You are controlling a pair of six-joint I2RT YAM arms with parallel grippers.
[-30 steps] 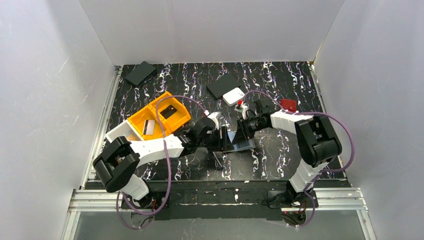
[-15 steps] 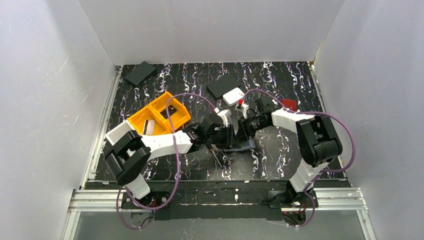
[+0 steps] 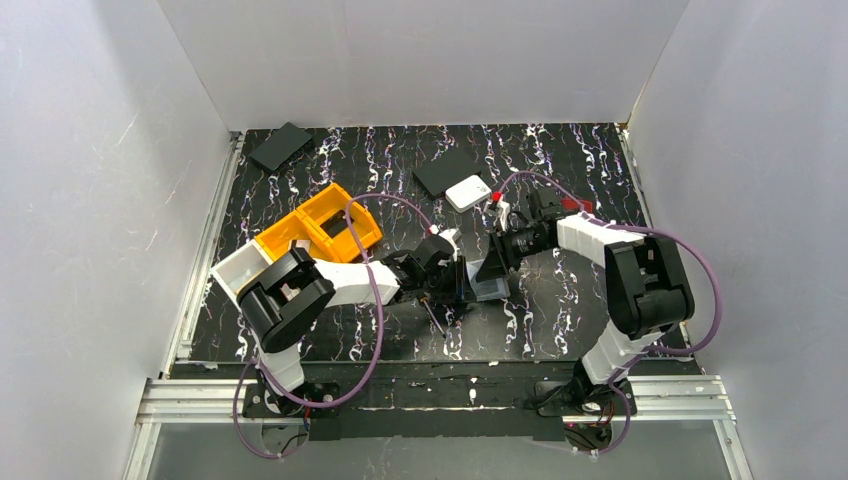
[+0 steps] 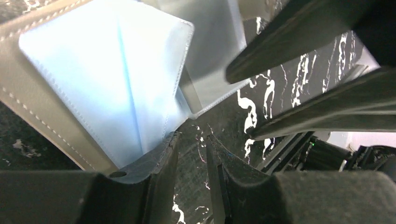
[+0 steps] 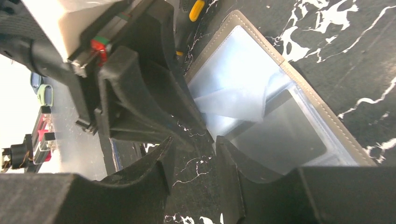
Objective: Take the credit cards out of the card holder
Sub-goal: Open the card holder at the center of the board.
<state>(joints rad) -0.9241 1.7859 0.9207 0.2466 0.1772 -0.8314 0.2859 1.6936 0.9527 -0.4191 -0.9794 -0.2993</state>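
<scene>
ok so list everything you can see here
taupe folding card holder: one, grey-brown, pale blue inside, open mid-mat
clear plastic pockets: count unclear, pale blue and greyish, in the holder
yellow plastic bin: one, yellow, left of the mat
white plastic tray: one, white, beside the yellow bin
flat black rectangles: two, black, far left corner and far middle
white square box: one, white, beside the middle rectangle
dark-shafted screwdriver: one, dark, near the holder
small red object: one, red, by the right arm
marbled table mat: one, black with white veins
left gripper: one, black, nearly shut at the holder's edge
right gripper: one, black, open over the holder
</scene>
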